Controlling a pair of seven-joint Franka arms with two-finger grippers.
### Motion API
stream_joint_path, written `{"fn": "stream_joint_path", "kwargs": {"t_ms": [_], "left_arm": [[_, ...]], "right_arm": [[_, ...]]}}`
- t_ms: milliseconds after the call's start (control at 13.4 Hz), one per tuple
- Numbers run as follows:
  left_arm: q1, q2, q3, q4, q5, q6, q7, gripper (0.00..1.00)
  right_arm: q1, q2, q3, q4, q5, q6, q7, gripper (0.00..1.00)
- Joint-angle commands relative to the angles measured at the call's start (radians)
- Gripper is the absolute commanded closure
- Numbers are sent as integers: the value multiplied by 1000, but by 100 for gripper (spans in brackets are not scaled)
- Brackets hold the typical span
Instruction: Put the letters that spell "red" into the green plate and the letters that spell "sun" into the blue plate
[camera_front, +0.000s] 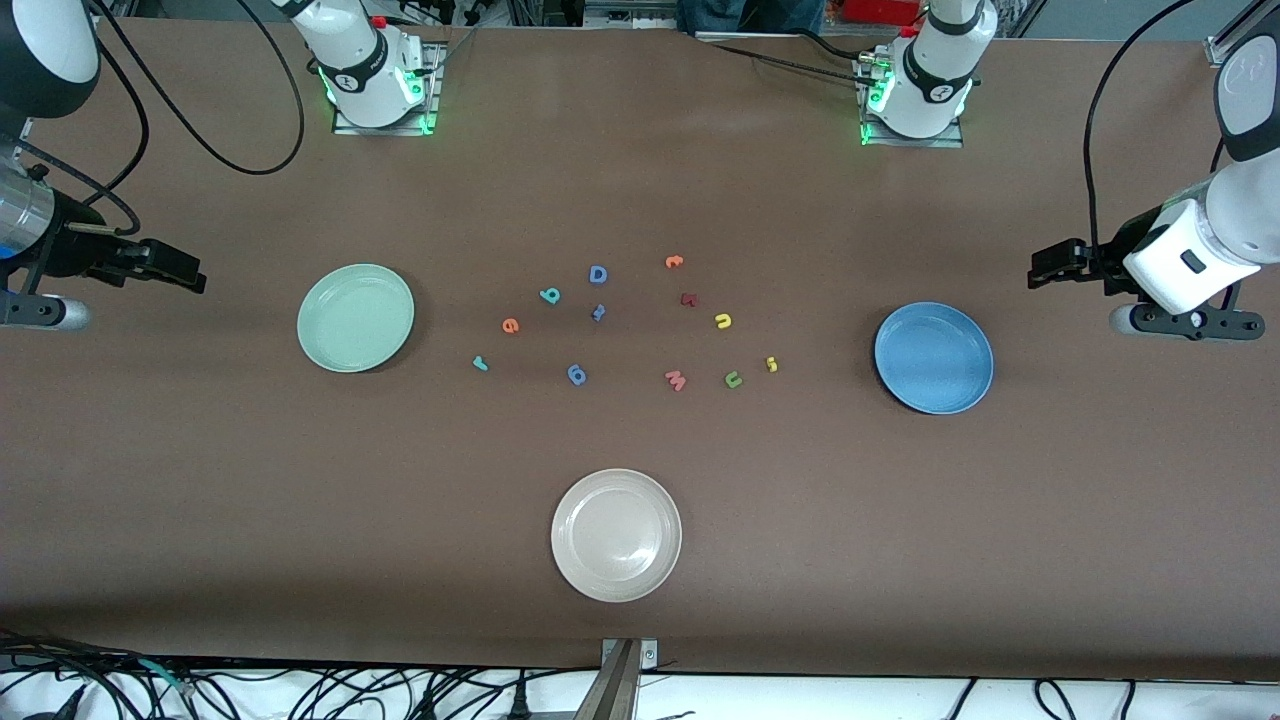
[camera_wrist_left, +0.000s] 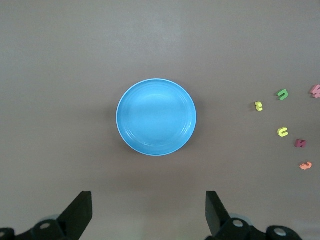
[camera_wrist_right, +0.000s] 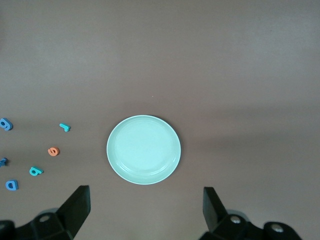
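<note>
The green plate (camera_front: 355, 318) (camera_wrist_right: 143, 149) lies toward the right arm's end, the blue plate (camera_front: 934, 358) (camera_wrist_left: 156, 117) toward the left arm's end; both hold nothing. Between them lie the teal r (camera_front: 480, 364) (camera_wrist_right: 64, 127), orange e (camera_front: 510, 325) (camera_wrist_right: 53, 151), teal d (camera_front: 549, 295) (camera_wrist_right: 35, 171), yellow s (camera_front: 771, 364) (camera_wrist_left: 258, 106), yellow u (camera_front: 723, 321) (camera_wrist_left: 283, 132) and green n (camera_front: 733, 379) (camera_wrist_left: 283, 94). My right gripper (camera_front: 185, 272) (camera_wrist_right: 145, 192) hangs open and holds nothing, out past the green plate. My left gripper (camera_front: 1040, 270) (camera_wrist_left: 149, 197) is open too, out past the blue plate.
A whitish-beige plate (camera_front: 616, 535) sits nearest the front camera. Among the letters lie a blue D (camera_front: 598, 274), two more blue letters (camera_front: 577, 375), an orange t-like letter (camera_front: 674, 262), a dark red letter (camera_front: 688, 299) and a pink w (camera_front: 676, 380).
</note>
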Motion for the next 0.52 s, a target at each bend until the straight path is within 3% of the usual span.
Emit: {"fn": "stream_joint_path", "kwargs": {"t_ms": [0,446], "left_arm": [[1,8,-6,14,20,-1,-6,0],[-1,13,-6,17,20,-1,-6,0]], "right_arm": [[-4,-7,2,-6,8,-7,-8,0],[-4,-5,2,-6,8,-7,-6,0]]}}
